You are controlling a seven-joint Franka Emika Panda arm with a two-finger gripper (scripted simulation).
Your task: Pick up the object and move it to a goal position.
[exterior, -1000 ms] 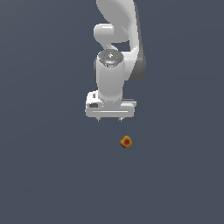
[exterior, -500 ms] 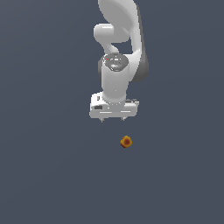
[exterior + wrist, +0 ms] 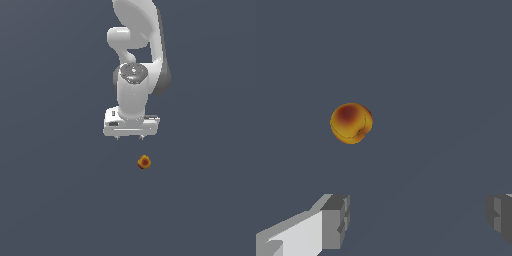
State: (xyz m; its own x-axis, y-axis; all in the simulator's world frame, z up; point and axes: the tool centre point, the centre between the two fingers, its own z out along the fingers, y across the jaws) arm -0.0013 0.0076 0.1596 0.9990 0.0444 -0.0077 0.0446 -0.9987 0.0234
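Note:
The object (image 3: 144, 162) is a small orange-red ball with yellow patches, lying alone on the dark grey floor. It also shows in the wrist view (image 3: 351, 123), beyond the fingers and nearer one of them. My white gripper (image 3: 130, 136) points down, a little behind the ball and slightly to the exterior view's left of it, clearly apart from it. Its jaws stand wide apart with nothing between them. Two grey fingertips (image 3: 336, 220) show at the wrist view's edge.
A flat dark grey floor (image 3: 60, 200) spreads all around. My white arm (image 3: 135, 60) rises behind the gripper.
The gripper has shifted toward the exterior view's right, a little closer to the ball. The ball has not moved.

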